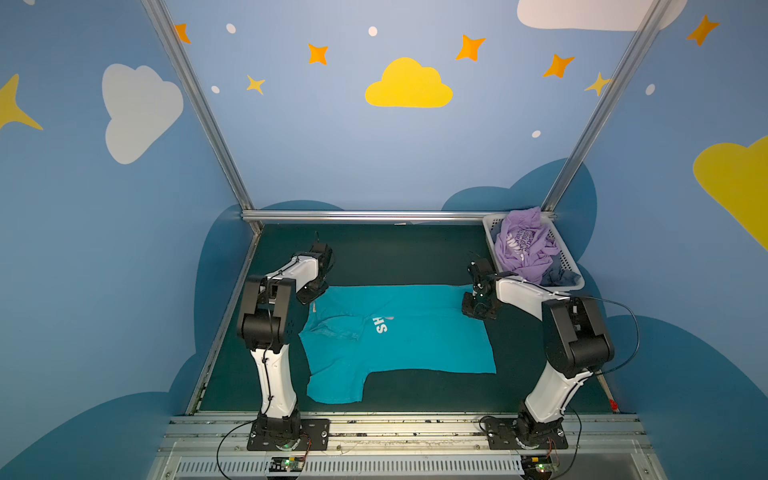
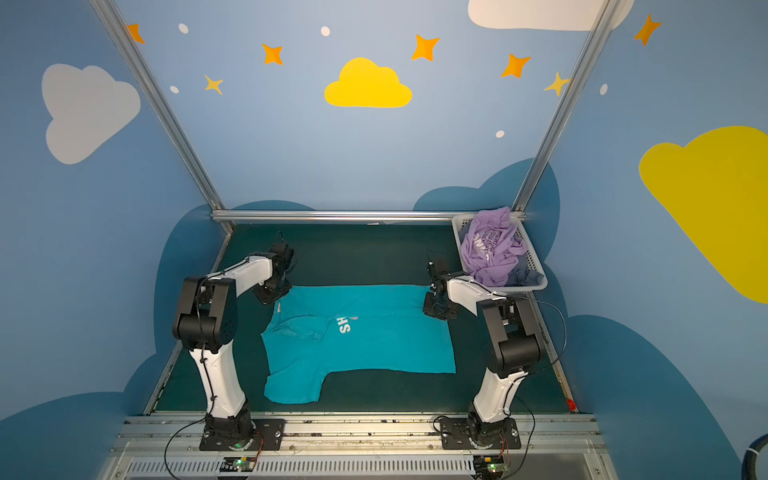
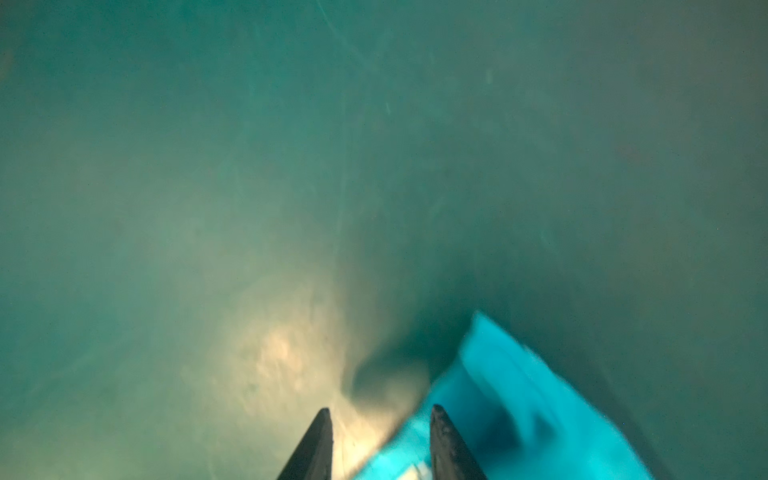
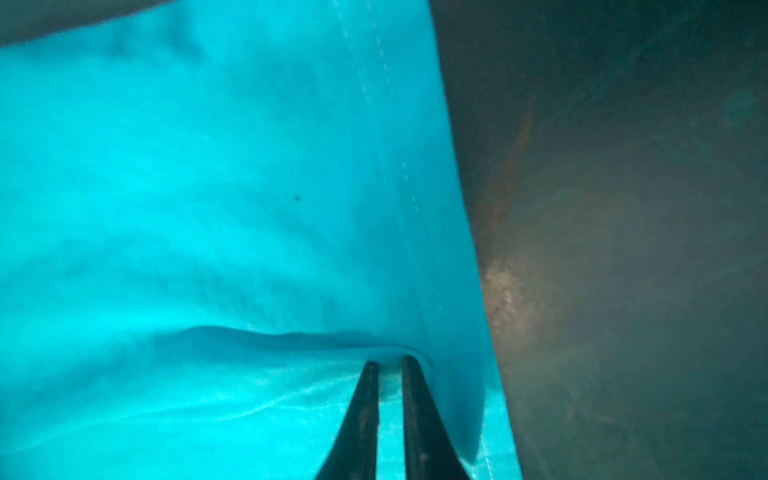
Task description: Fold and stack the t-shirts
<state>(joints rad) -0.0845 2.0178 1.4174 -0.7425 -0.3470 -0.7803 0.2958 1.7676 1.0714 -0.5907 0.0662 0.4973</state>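
Grip should be secured first: the left tool [image 3: 380, 408], part-open at the far corner of the teal t-shirt [image 1: 407, 332] spread on the bench [image 1: 374, 257], holds nothing yet, the right tool [image 4: 390, 361] is pinched almost closed on its hem, and the lavender t-shirt [image 1: 523, 249] sits in the basket [image 1: 490, 224].

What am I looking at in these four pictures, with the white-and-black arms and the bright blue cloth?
These are two robot arms, bolted down at the front, and their job is folding laundry. The two wide pictures come from two cameras overhead. The two close-ups come from a small camera on each arm's wrist. A teal t-shirt lies flat on the dark green mat. A crumpled lavender t-shirt sits in a white basket at the far right corner. The right tool is nearly closed and seems to pinch the teal shirt near its edge. The left tool stands open at the shirt's other end, one finger over the cloth, apparently holding nothing.
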